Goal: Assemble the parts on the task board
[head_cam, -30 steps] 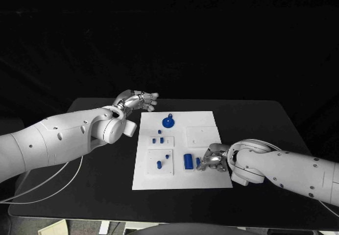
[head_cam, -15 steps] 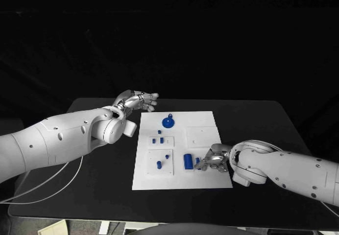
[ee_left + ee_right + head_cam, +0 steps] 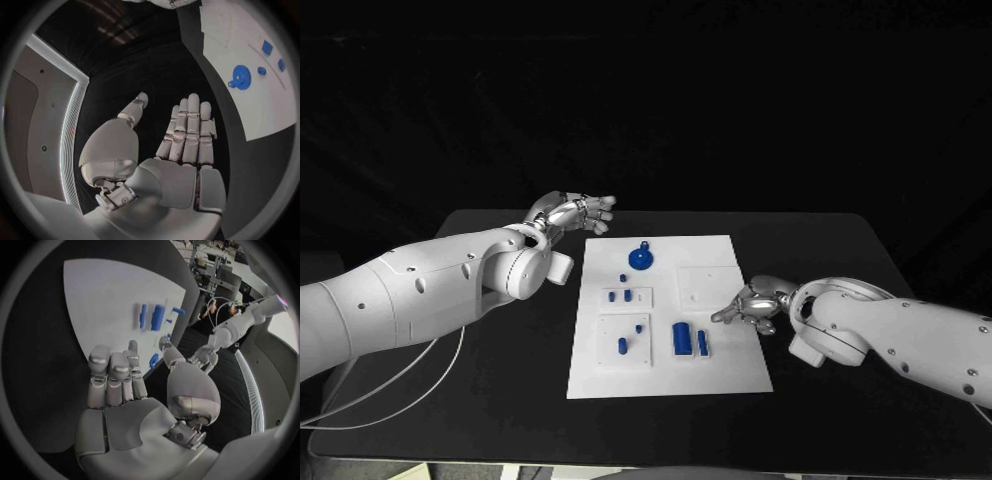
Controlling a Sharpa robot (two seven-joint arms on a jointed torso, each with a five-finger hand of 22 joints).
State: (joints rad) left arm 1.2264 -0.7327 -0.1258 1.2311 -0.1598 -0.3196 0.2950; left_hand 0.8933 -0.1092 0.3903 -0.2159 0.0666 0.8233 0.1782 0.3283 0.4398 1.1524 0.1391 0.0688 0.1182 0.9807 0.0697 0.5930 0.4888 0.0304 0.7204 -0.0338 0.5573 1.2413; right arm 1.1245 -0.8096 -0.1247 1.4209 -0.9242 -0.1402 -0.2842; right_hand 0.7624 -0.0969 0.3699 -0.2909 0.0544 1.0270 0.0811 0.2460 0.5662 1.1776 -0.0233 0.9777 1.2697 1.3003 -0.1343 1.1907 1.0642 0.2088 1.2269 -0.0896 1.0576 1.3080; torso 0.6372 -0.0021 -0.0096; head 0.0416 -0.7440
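Observation:
The white task board [image 3: 718, 368] lies in the middle of the black table. On it are a round blue part [image 3: 640, 259], three small blue parts [image 3: 620, 296], two blue pins [image 3: 630, 338], a thick blue block [image 3: 682, 337] and a slim blue bar [image 3: 704, 342]. My right hand [image 3: 754, 305] hovers at the board's right edge, fingers out and holding nothing; the right wrist view shows this hand [image 3: 125, 390] with block [image 3: 156, 317] and bar [image 3: 143, 316] beyond it. My left hand [image 3: 577, 212] is raised off the board's far left corner, flat and empty [image 3: 181, 145].
Black table [image 3: 834, 250] surrounds the board on all sides, with bare room to the right and behind. A raised white square [image 3: 711, 282] sits on the board's right half. My left forearm [image 3: 459, 280] lies over the table's left side.
My right hand has drawn back from the slim blue bar, up and to the right, to the board's edge. The bar stays beside the block. The left hand has held still.

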